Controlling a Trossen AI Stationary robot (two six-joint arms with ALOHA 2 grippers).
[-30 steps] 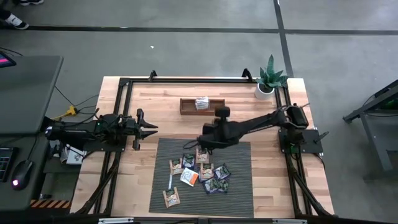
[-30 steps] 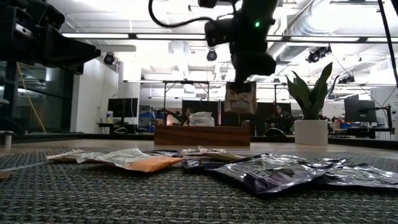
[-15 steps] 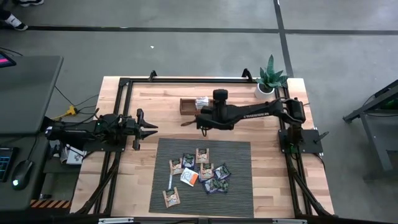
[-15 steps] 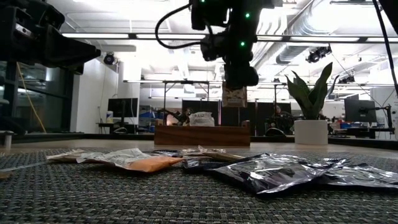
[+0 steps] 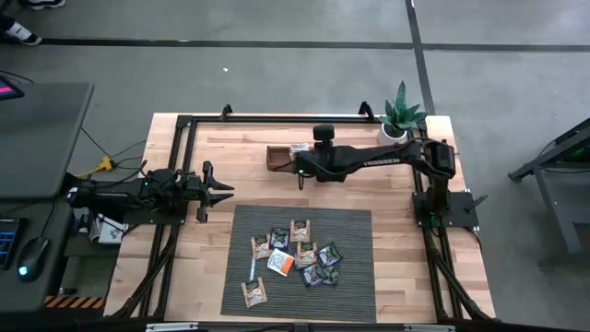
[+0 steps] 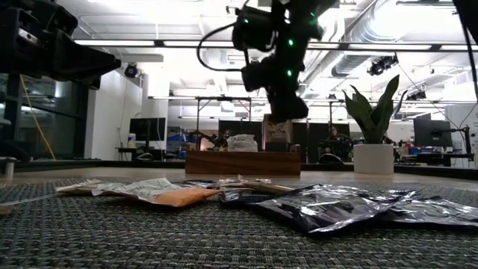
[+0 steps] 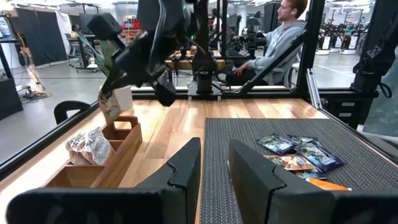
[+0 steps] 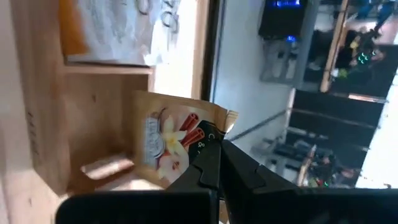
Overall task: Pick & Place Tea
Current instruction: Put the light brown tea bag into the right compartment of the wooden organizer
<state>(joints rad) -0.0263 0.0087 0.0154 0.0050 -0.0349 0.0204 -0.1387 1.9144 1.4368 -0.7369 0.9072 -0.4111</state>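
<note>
Right gripper is pinching a tan tea sachet w/ fingers closed, over the wooden tray at upper centre. Left gripper is waiting at frame left, jaws partly open, holding nothing. Other sachets are lying on the mat.

Both arms are built of dark, near-black segments with rounded joint housings. The right arm is a slim tube ending in a bulkier wrist block topped by a round black knob, with small green indicator lights glowing on it and a black cable looping off its side. The left arm is chunkier, with a white-labelled part near its base. The left pincer has 2 broad, flat, matte black fingers with angular bevelled tips.
</note>
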